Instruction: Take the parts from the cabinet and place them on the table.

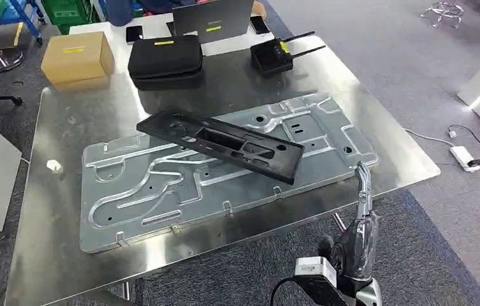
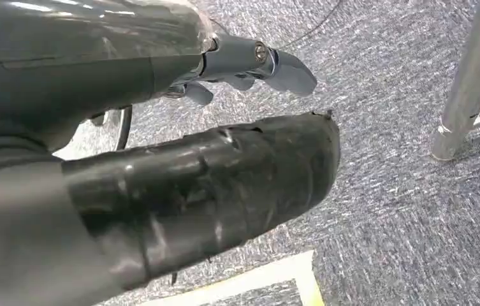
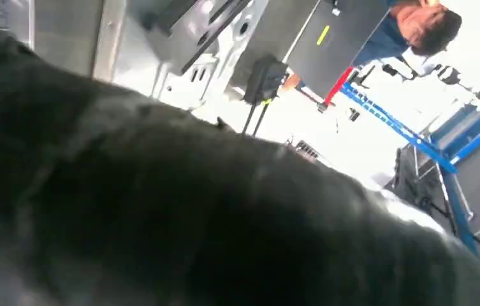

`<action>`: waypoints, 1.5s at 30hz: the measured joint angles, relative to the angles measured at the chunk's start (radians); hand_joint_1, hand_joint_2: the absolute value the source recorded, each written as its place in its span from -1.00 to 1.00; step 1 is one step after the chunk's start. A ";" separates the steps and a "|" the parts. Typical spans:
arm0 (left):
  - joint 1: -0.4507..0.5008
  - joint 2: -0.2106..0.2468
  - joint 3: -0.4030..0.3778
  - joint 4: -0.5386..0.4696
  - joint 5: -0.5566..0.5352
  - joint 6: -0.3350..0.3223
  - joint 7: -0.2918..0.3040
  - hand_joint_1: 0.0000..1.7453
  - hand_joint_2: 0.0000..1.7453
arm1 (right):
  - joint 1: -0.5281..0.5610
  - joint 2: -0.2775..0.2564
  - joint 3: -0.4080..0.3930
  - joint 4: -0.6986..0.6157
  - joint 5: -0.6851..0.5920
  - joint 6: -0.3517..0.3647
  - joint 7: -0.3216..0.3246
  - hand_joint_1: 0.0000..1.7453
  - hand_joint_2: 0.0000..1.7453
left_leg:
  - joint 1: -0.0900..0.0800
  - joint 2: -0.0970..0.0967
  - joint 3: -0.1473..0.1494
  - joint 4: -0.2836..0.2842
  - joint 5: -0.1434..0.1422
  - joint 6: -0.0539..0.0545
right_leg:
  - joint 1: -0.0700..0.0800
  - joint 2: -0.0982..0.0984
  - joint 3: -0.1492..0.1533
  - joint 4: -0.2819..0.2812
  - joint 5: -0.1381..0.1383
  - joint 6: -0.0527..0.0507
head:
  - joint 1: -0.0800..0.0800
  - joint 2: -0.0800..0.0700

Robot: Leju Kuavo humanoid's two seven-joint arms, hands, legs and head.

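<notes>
Two parts already lie on the counter [image 1: 58, 255] — a large silver plate [image 1: 160, 191] across the middle of the frame and a black bracket [image 1: 221, 143] resting aslant on top of it. The right hand [image 1: 359, 210], lower right by the counter edge, holds nothing, fingers out straight. The left hand [image 2: 160, 191] hangs over carpet with nothing in it — whether more parts remain in the cabinet I cannot tell.

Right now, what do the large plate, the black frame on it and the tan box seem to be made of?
The large plate looks like bare stamped metal: silvery, with pressed ribs and glare. The black frame lying across it looks like matte plastic or coated metal; I cannot tell which. The tan box looks like cardboard, dull brown with a yellow label.
</notes>
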 joint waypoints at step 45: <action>-0.003 0.003 0.034 -0.002 -0.030 0.001 -0.010 -1.00 -1.00 | 0.008 0.067 -0.507 0.242 -0.374 0.257 -0.074 -1.00 -1.00 | -0.003 0.004 0.116 -0.021 -0.092 -0.005 | -0.001 -0.010 -0.078 0.002 0.074 -0.011 | 0.003 0.000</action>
